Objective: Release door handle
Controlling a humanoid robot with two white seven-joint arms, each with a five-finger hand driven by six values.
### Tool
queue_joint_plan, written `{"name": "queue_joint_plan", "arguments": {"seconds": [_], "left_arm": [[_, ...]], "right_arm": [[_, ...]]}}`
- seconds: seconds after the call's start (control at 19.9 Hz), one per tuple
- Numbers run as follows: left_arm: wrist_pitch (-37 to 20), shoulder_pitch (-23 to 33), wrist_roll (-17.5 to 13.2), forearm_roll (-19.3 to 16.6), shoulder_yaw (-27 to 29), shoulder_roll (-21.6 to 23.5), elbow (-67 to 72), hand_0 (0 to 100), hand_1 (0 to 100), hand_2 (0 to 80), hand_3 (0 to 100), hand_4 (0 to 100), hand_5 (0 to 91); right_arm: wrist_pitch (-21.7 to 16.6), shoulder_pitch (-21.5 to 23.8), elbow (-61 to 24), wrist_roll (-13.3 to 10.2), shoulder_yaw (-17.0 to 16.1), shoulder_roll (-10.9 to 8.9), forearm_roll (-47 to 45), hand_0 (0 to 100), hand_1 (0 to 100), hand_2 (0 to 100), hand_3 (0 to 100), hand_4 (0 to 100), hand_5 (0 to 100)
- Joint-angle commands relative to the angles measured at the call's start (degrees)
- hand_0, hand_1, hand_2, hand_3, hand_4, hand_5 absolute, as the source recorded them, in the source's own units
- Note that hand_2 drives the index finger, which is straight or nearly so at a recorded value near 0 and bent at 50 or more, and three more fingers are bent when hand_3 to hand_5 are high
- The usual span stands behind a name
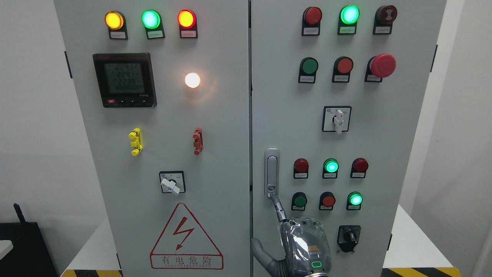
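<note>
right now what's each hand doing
Right hand: index finger extended to the bottom of the door handle, gripping nothing; other fingers cannot be told.
Left hand: not in view.

Hand (303,246) below door handle (271,173)

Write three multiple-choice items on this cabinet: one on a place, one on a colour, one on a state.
1. The door handle sits:
A. on the left door
B. at the right door's left edge
C. below the warning triangle

2. The middle lamp in the left door's top row glows:
A. green
B. blue
C. white

3. The right hand:
A. is wrapped round the handle
B. has one finger at the handle's lower end
C. is on a switch

Key: B, it is just right of the seam; A, its glow is green; B, nothing is grasped.
</note>
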Motion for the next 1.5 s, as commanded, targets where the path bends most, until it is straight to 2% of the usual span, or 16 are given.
{"name": "queue_joint_plan", "arguments": {"seconds": [0.0,1.25,1.35,1.4,1.45], "left_arm": [[0.05,-1.50,0.02,0.00,0.97,-0.03,0.00,12,39,0.0,0,0,0.0],[0.05,-1.50,0.02,0.00,0.97,0.05,0.00,12,39,0.0,0,0,0.0],[0.05,-1.50,0.02,0.00,0.97,0.05,0.00,12,39,0.0,0,0,0.0],[0.05,-1.50,0.02,0.00,0.97,0.05,0.00,12,39,0.0,0,0,0.0],[0.05,-1.50,0.02,0.00,0.97,-0.03,0.00,12,39,0.0,0,0,0.0]], "right_arm": [[0.01,0.10,0.10,0.14,0.25,0.04,-0.02,30,23,0,99,99,100],[-0.42,0.10,-2.80,0.14,0.08,0.12,-0.19,30,23,0,99,99,100],[-0.60,0.71,-3.41,-0.38,0.08,0.12,-0.19,30,23,0,98,99,100],[-0.95,1.68,-4.11,-0.82,0.08,0.12,-0.36,31,23,0,97,97,100],[-1.39,2.73,-4.73,-1.43,0.08,0.21,-0.37,36,26,0,90,87,95]]}}
